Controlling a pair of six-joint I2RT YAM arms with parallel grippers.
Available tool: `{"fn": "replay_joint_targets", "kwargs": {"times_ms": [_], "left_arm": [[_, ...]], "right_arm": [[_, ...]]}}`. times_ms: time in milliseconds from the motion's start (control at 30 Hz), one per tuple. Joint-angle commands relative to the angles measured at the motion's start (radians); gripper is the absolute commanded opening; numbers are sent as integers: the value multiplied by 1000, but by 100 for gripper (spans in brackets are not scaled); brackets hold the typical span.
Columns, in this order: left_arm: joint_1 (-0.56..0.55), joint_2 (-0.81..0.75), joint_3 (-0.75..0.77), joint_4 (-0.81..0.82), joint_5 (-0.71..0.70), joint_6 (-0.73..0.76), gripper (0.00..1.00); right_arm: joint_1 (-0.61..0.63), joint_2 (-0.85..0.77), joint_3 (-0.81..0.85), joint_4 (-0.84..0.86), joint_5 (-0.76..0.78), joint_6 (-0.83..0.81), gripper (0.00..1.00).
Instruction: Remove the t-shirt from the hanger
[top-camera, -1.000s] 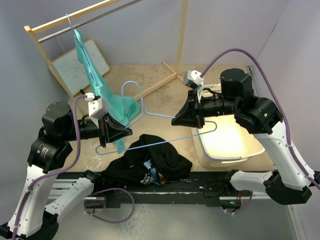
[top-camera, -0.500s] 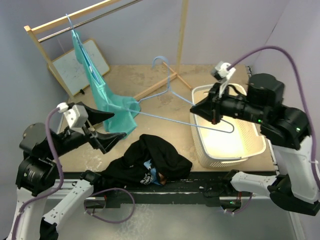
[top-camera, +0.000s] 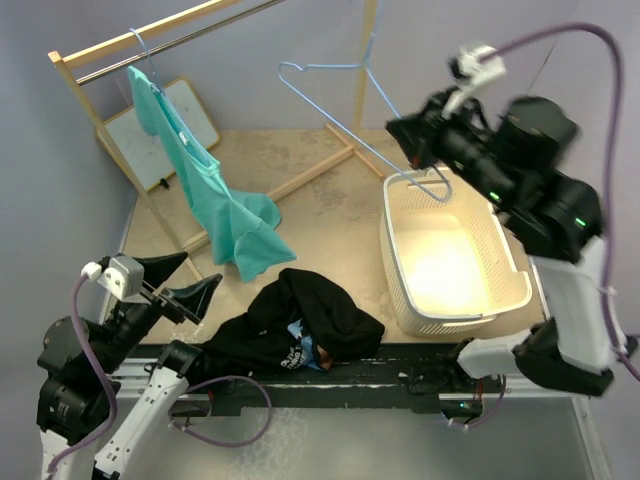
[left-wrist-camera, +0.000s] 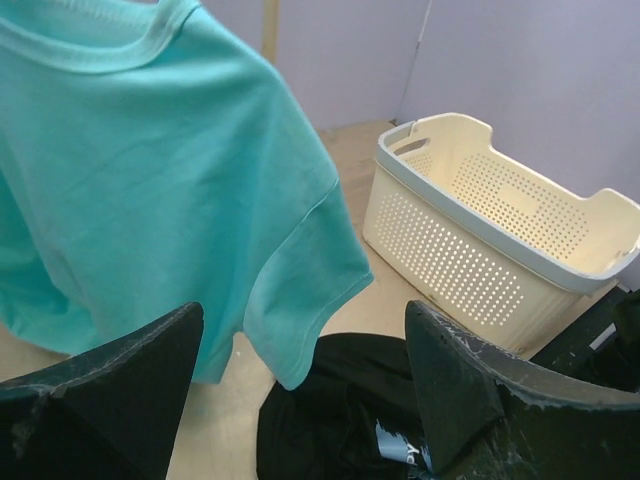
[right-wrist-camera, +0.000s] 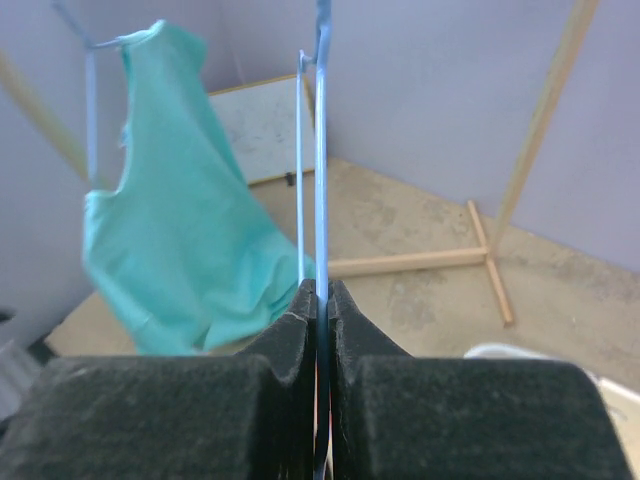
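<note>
Since the black t-shirt (top-camera: 300, 320) lies in a heap at the near edge of the tabletop (top-camera: 310, 175) and the blue hanger (right-wrist-camera: 322, 150) is bare, I think the pulling-off step is done. My right gripper (top-camera: 408, 137) is pinched tight on the hanger, high up at the far right. My left gripper (top-camera: 203, 269) is wide open with nothing in it, near left. Next I should put the hanger on the rack's rail gently, without snagging the basket (top-camera: 520, 285). A teal t-shirt (top-camera: 215, 200) hangs on the rack (top-camera: 100, 48) far left. The tabletop looks tan and scuffed, with pale purple walls around it.
</note>
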Motion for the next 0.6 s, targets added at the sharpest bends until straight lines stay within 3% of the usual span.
{"fn": "replay_joint_targets", "kwargs": {"times_ms": [0, 333, 567], "left_arm": [[-2, -103, -54, -8, -96, -81, 84], [-3, -204, -160, 19, -128, -143, 79], [-2, -202, -172, 21, -121, -151, 79]], "right_arm": [[-1, 184, 46, 234, 124, -72, 0], [0, 464, 326, 358, 179, -150, 0], [0, 452, 225, 465, 184, -153, 0]]}}
